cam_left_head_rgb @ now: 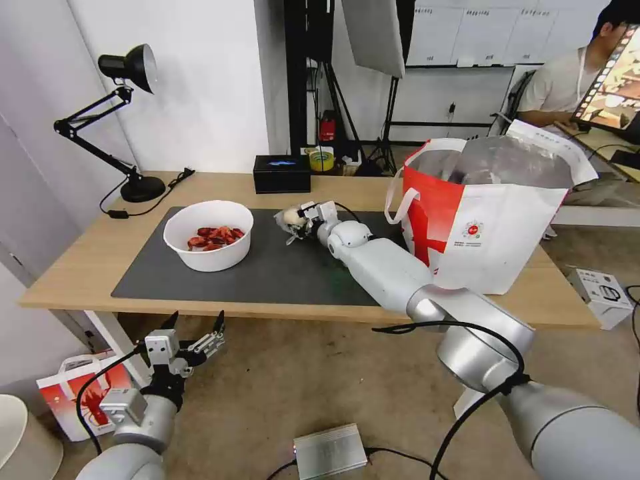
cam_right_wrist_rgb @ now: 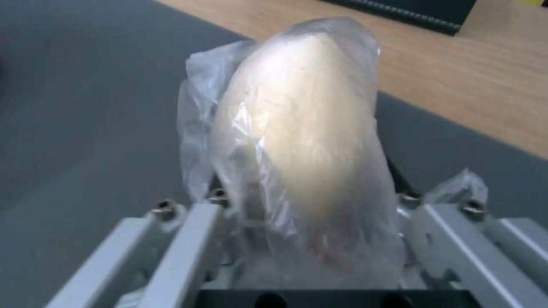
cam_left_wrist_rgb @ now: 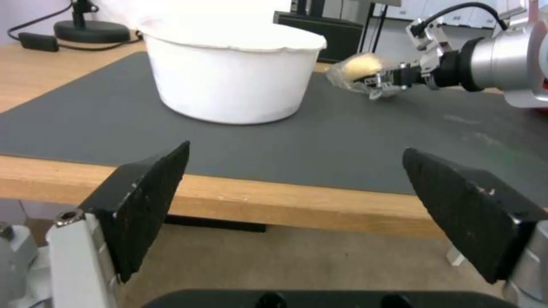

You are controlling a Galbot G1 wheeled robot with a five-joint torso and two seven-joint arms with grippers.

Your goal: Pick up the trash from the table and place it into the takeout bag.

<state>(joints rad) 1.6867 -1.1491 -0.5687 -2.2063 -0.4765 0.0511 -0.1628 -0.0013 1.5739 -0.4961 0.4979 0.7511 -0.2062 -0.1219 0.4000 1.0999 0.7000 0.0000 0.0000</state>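
Right gripper [cam_left_head_rgb: 295,220], seen from the head camera, reaches over the grey mat [cam_left_head_rgb: 280,267] on the table [cam_left_head_rgb: 80,267], its fingers closed on a plastic wad [cam_left_head_rgb: 289,218]. A white bowl [cam_left_head_rgb: 209,235] of red shells sits to its left; the takeout bag [cam_left_head_rgb: 487,220] stands to its right.

Left gripper [cam_left_wrist_rgb: 294,205], in its own wrist view, is held in front of the table edge, fingers spread wide with nothing between them.

From the right wrist, the wad [cam_right_wrist_rgb: 297,141] stands up between the fingers, above the mat.
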